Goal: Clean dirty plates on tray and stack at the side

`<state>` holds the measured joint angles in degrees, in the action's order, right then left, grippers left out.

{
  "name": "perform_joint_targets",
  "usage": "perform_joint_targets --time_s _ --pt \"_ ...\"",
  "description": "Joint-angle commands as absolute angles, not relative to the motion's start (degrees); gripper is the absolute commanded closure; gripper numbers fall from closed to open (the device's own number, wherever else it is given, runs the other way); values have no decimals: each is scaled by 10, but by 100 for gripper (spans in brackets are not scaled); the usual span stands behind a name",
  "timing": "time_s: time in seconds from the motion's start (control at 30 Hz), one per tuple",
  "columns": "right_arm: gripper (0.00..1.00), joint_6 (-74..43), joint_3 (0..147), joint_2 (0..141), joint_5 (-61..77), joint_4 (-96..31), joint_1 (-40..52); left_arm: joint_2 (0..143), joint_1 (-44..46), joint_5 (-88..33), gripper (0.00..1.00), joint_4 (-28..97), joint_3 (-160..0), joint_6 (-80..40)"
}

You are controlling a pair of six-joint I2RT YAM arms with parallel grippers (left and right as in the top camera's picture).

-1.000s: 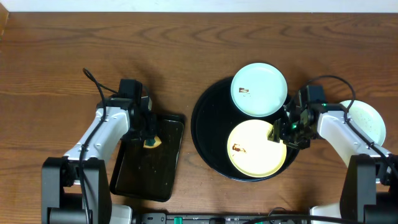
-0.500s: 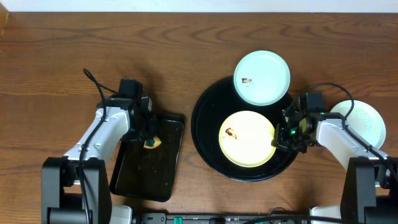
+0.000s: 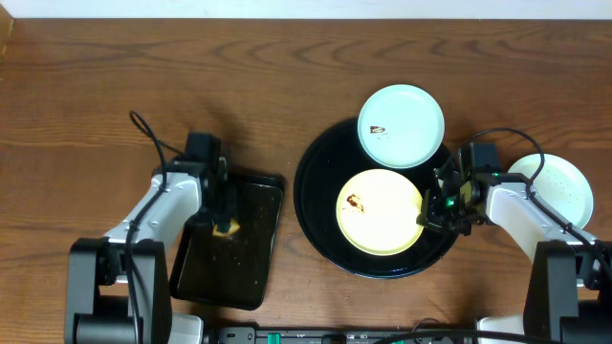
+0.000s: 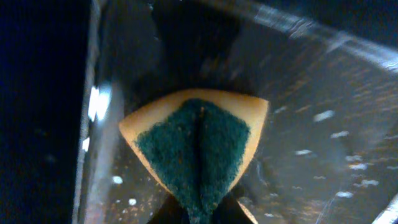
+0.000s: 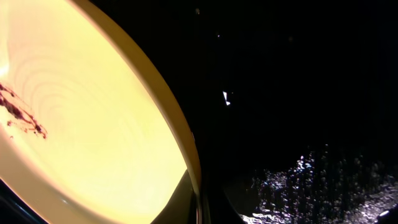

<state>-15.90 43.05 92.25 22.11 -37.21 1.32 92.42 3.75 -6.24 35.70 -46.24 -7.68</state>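
Overhead: right pincer (image 3: 426, 212) closed on the right rim of the yellow plate (image 3: 380, 212), flat in the middle of the round black tray (image 3: 314, 182); one light-blue plate (image 3: 401, 126) overlapping the tray's far rim; second light-blue plate (image 3: 564, 186) on the desk (image 3: 96, 96) off to the right, apart from the tray. Left pincer (image 3: 226, 224) shut on a folded sponge (image 4: 198, 146), yellow with a green face, over the rectangular black tray (image 3: 244, 272). Right wrist: brown smear (image 5: 22, 115) on the yellow plate's inner face.
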Motion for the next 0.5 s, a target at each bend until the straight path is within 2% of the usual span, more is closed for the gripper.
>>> perform_joint_targets --time_s 0.0,0.27,0.47 --pt "99 -156 415 937 210 -375 11 950 36 -79 92 343 -423 -84" --pt "99 -151 415 937 215 -378 11 973 36 -168 93 340 -422 -84" --pt "99 -152 415 937 215 -382 11 870 36 -191 92 379 -439 -88"
